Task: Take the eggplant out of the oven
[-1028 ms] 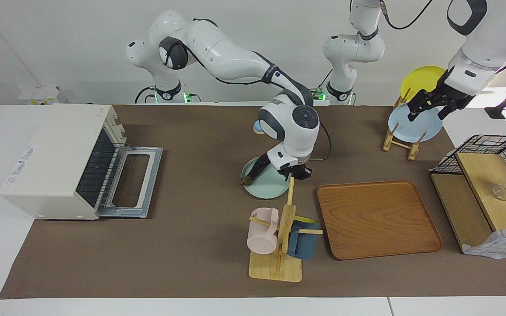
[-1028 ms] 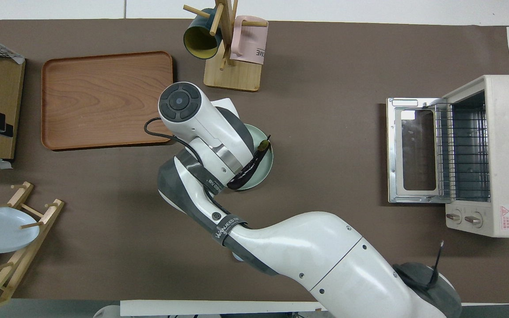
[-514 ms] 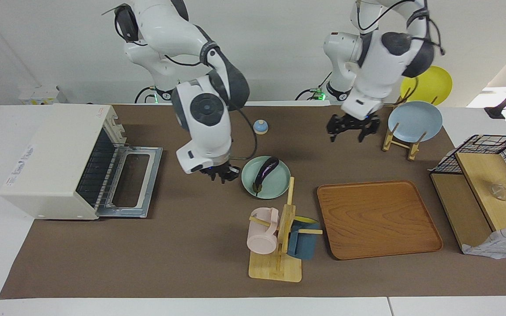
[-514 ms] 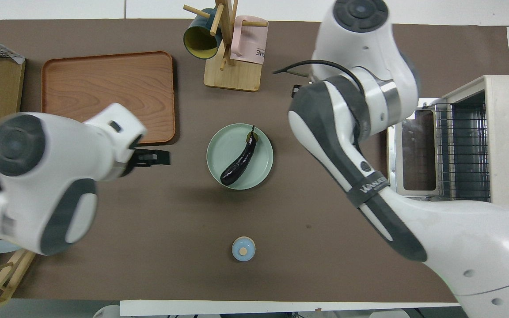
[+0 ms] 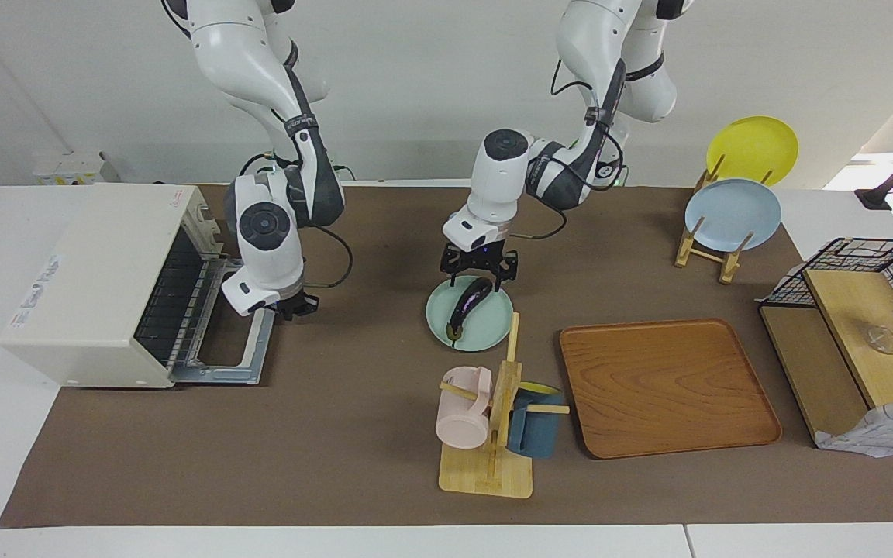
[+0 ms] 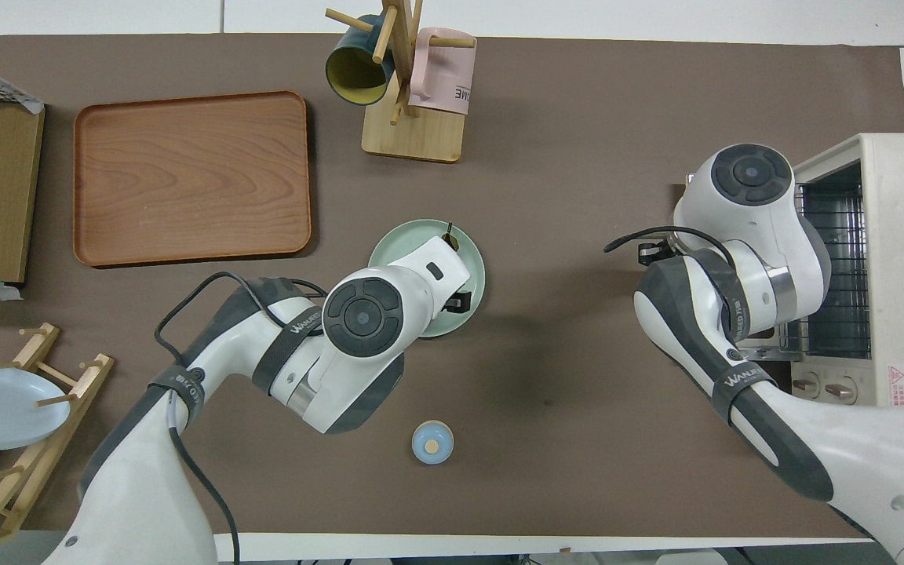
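Bench [image 5: 353,465] covered in brown matting fills the frame. The boxy cream-white toaster oven [image 5: 98,263] sits at mid-height toward the right arm's end, its glass door [image 5: 256,372] folded down flat and its wire rack showing bare. The round pale green plate [image 5: 493,325] lies at the centre of the frame. The slender near-black eggplant [image 5: 470,301] rests on it at a slant, stem tip toward the mug stand and thick end away from it. It is therefore already out of the oven and well apart from it.

The left pincer [image 5: 479,280] hangs just above the eggplant's thick end, spread wide and empty. The right pincer [image 5: 294,308] hovers at the outer rim of the lowered door, and how far open it is cannot be told.

Judgement: removal looks complete, and the step in hand appears to be a pick by the left arm. To do this well, lower straight down and set the jaws across the eggplant's narrow width, not along its length. Grip close to mid-body so it does not swing, and close gently, since a smooth rounded body may roll on the plate.
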Tool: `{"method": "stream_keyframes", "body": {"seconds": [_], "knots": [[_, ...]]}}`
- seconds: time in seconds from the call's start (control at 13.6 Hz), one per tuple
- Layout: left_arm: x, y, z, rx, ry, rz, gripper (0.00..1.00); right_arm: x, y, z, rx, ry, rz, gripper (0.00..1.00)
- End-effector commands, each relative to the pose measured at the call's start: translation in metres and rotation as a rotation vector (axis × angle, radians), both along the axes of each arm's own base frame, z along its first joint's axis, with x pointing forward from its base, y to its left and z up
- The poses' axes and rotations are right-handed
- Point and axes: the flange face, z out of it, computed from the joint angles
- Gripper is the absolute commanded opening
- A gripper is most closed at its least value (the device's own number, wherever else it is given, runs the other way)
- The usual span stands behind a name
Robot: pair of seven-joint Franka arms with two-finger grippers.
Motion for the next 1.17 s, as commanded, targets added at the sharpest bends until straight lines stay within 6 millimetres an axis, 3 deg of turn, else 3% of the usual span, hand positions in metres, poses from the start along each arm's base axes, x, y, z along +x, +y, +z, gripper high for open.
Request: {"method": "stream_keyframes", "body": {"seconds": [0.0, 0.07, 0.15, 0.29, 0.37, 0.51, 0.73, 0.81, 0.88, 0.95, 1.03, 1.1], "knots": [[0.016, -0.017, -0.02, 0.007, -0.015, -0.011, 0.86, -0.009, -0.008, 0.0, -0.039, 0.001, 0.083, 0.01], [0.015, -0.017, -0.021, 0.011, -0.005, 0.001, 0.3, -0.008, -0.01, 0.0, -0.053, 0.001, 0.098, 0.01], [0.013, -0.019, -0.019, 0.006, 0.002, 0.041, 0.03, -0.005, -0.01, 0.006, -0.071, 0.01, 0.117, 0.02], [0.036, -0.017, 0.007, 0.034, 0.028, 0.071, 0.0, 0.026, -0.021, 0.058, -0.122, 0.067, 0.179, 0.02], [0.056, -0.001, 0.022, 0.054, 0.045, 0.105, 0.0, 0.034, -0.034, 0.085, -0.118, 0.08, 0.2, 0.02], [0.094, 0.068, 0.061, 0.091, 0.078, 0.103, 0.0, 0.031, -0.071, 0.141, -0.081, 0.094, 0.224, 0.02], [0.177, 0.223, 0.042, 0.113, 0.063, 0.051, 0.0, 0.005, -0.11, 0.202, -0.018, 0.075, 0.223, 0.11], [0.198, 0.257, 0.027, 0.127, 0.069, 0.044, 0.0, 0.001, -0.108, 0.221, 0.008, 0.042, 0.206, 0.29], [0.209, 0.273, 0.016, 0.134, 0.068, 0.032, 0.0, -0.001, -0.102, 0.249, 0.076, -0.008, 0.179, 0.68], [0.213, 0.285, 0.01, 0.128, 0.044, 0.03, 0.21, -0.001, -0.1, 0.281, 0.163, -0.055, 0.148, 1.0], [0.211, 0.292, 0.004, 0.118, 0.037, 0.053, 0.91, 0.0, -0.097, 0.31, 0.195, -0.098, 0.125, 1.0], [0.213, 0.292, 0.008, 0.118, 0.034, 0.056, 1.0, -0.002, -0.095, 0.323, 0.204, -0.109, 0.079, 1.0]]}}
